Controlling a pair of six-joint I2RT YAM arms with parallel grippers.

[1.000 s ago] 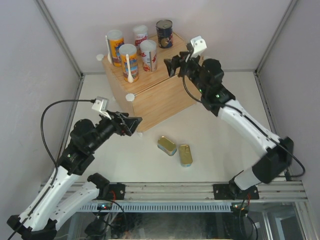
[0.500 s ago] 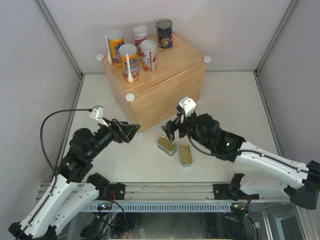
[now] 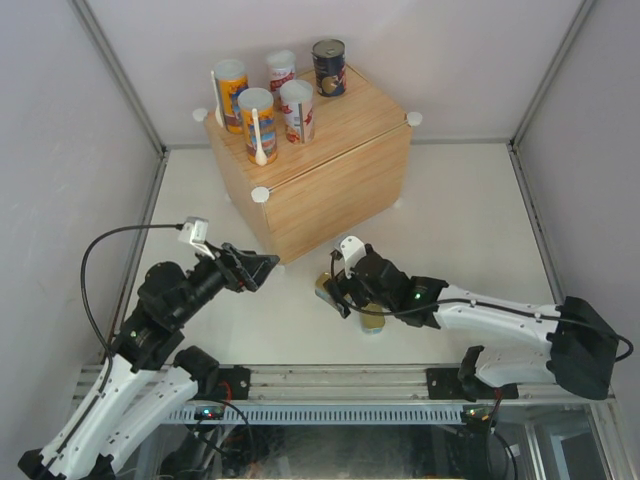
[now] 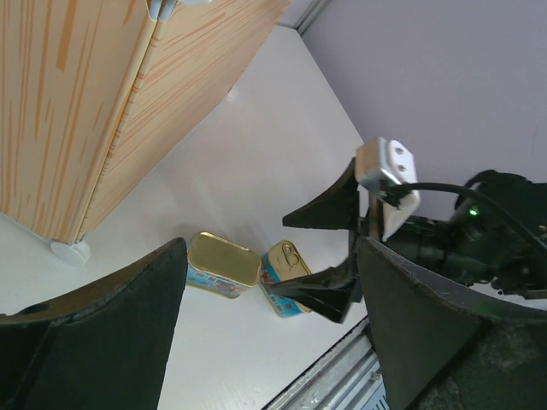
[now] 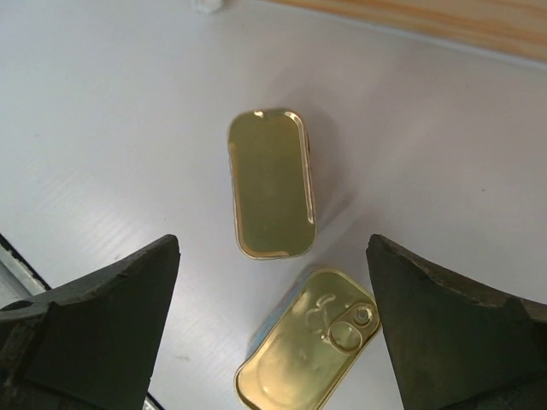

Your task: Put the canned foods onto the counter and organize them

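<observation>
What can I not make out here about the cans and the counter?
Top view: the print on the tubes and the dark-blue can is too small to read.
Left wrist view: the upper edge cuts off the top of the counter; the right fingers hide one end of the pull-tab tin.
Right wrist view: the plain tin is seen from above, so its side label is hidden.

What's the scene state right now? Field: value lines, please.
counter: holds five containers
tubes on it: two orange-blue tubes, two white-red tubes
can on it: dark-blue can
on table: plain-top tin and pull-tab tin, flat, close together
right gripper: fingers open, above the tins, gripping nothing
left gripper: fingers open, empty
not yet placed: both tins
</observation>
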